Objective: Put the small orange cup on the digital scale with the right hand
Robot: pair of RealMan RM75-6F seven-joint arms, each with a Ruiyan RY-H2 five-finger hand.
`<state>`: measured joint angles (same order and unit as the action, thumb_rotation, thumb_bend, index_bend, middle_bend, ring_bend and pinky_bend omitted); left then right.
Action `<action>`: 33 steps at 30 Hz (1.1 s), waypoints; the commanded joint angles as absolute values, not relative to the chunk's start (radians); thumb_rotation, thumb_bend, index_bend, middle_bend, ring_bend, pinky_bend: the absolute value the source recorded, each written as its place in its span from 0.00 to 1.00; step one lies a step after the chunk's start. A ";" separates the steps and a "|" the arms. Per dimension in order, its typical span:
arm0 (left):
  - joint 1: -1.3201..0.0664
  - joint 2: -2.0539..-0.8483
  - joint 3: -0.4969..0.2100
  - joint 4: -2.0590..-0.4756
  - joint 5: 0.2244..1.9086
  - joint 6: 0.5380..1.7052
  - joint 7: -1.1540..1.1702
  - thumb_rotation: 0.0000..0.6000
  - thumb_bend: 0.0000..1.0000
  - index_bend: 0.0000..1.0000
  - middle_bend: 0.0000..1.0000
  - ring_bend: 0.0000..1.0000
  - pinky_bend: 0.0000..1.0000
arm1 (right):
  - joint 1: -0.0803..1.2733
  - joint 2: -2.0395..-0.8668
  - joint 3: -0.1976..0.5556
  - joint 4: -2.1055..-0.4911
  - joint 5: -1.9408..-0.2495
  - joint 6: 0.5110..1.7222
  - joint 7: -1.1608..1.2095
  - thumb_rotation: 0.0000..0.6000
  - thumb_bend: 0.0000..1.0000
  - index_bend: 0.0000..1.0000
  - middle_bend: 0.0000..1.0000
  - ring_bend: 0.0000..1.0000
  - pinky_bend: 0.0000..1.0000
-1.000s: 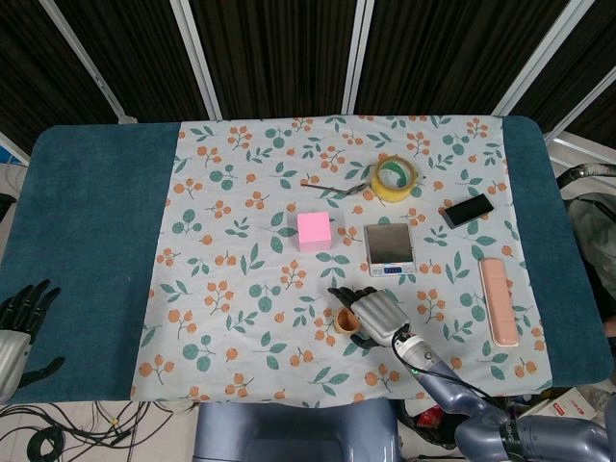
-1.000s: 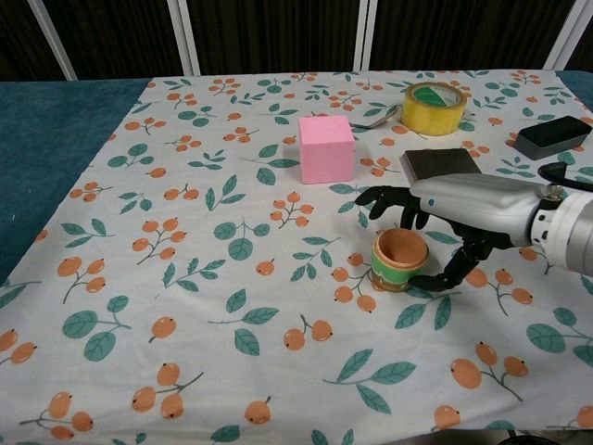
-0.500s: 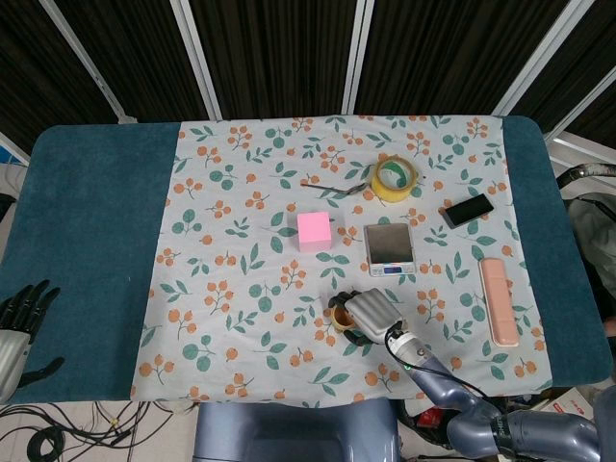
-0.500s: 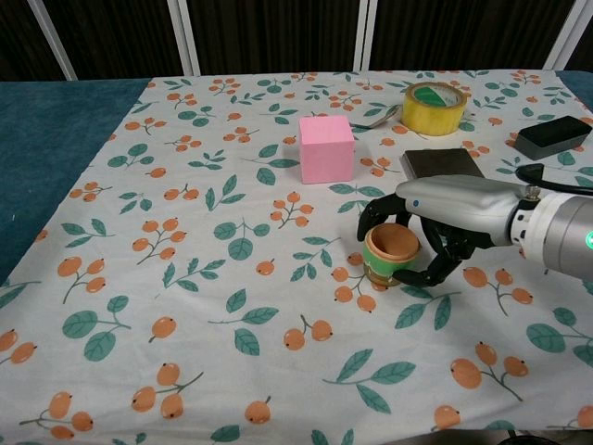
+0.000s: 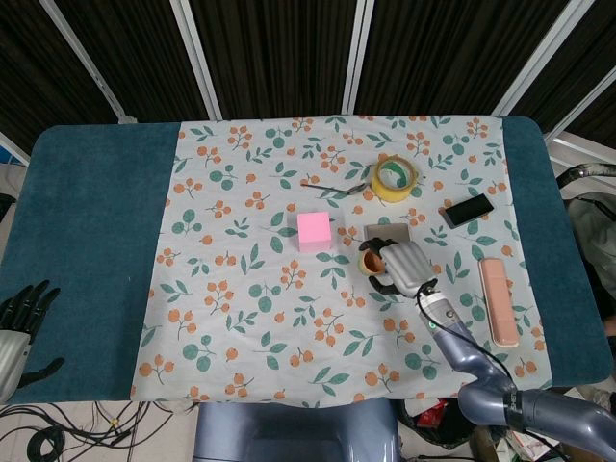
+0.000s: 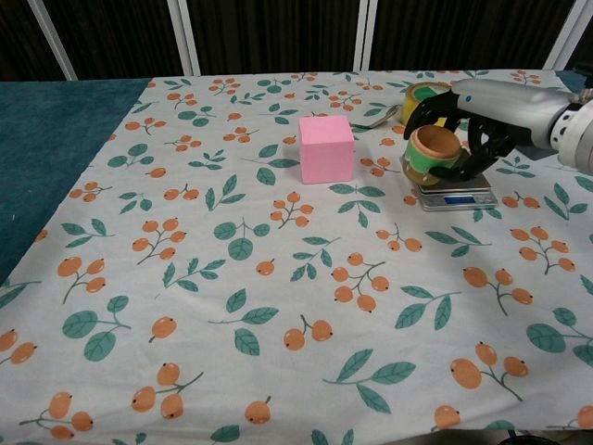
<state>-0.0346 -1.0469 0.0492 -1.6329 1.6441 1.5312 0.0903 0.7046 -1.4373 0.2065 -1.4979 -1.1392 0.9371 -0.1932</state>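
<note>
1. Right hand (image 6: 463, 116) was clamped round the small orange cup (image 6: 434, 148), fingers wrapped on its sides.
2. Cup sat over the digital scale (image 6: 452, 193), near edge; contact w/ the platform couldn't be told.
3. Left to do, prob.: lower, release.
4. Left hand (image 5: 17, 322) idle at table edge, fingers apart.
</note>
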 commanded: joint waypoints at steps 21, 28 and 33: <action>-0.041 -1.042 0.046 -1.638 1.631 1.516 0.086 1.00 0.14 0.03 0.00 0.00 0.15 | 0.811 -1.499 0.237 -1.197 -1.009 0.724 -0.160 1.00 0.36 0.41 0.38 0.51 0.55; -0.040 -1.042 0.046 -1.638 1.631 1.517 0.084 1.00 0.14 0.03 0.00 0.00 0.15 | 0.820 -1.499 0.230 -1.186 -0.989 0.698 -0.164 1.00 0.22 0.22 0.21 0.35 0.45; -0.042 -1.041 0.045 -1.640 1.626 1.513 0.085 1.00 0.14 0.03 0.00 0.00 0.15 | 0.828 -1.473 0.225 -1.213 -0.950 0.666 -0.181 1.00 0.12 0.13 0.08 0.25 0.37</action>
<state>-0.0415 -1.0414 0.0452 -1.6400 1.6262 1.5133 0.0855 0.8255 -1.4806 0.2258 -1.2038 -0.9598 0.6734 -0.1779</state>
